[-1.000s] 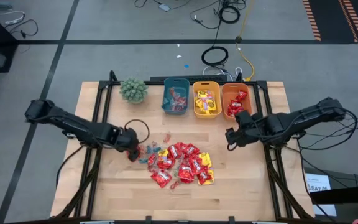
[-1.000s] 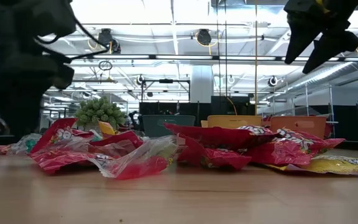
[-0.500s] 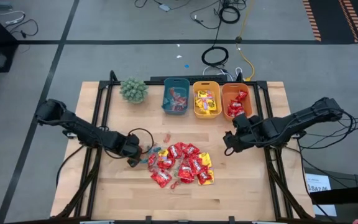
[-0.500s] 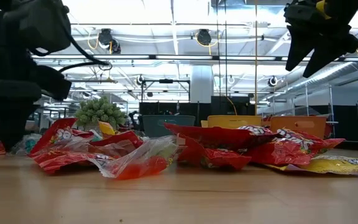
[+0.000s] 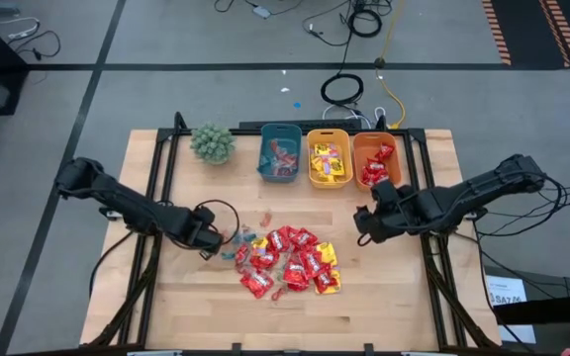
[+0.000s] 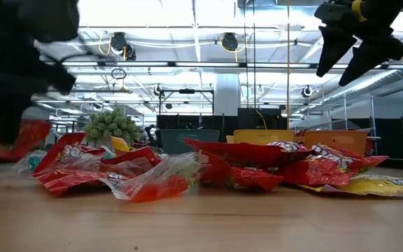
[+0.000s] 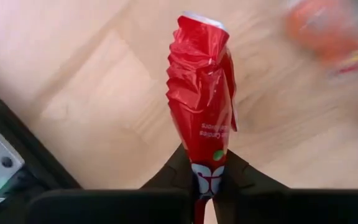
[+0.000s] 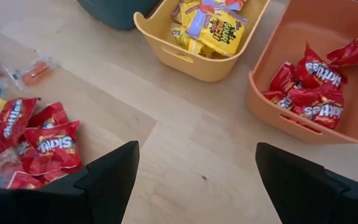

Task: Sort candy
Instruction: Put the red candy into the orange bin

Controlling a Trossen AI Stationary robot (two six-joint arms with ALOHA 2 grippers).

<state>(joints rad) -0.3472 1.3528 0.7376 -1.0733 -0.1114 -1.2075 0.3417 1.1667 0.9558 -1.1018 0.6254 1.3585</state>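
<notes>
my left gripper (image 7: pixel 205 177) pinches a shiny red packet (image 7: pixel 202 106), crinkled and standing lengthwise out of my fingers, lifted above the table (image 5: pixel 384 297) beside the candy pile (image 5: pixel 285 262). farther off, my right gripper (image 8: pixel 194 171) hangs spread wide near the orange bin (image 8: pixel 303 87).

"Skittles" was readable on the red packets (image 8: pixel 56 147) lying on the surface and on those in the orange bin (image 8: pixel 303 134)—white lettering. The yellow packets (image 8: pixel 219 28) in the yellow bin (image 8: pixel 188 62) carried the words "Sour Patch Kids".
</notes>
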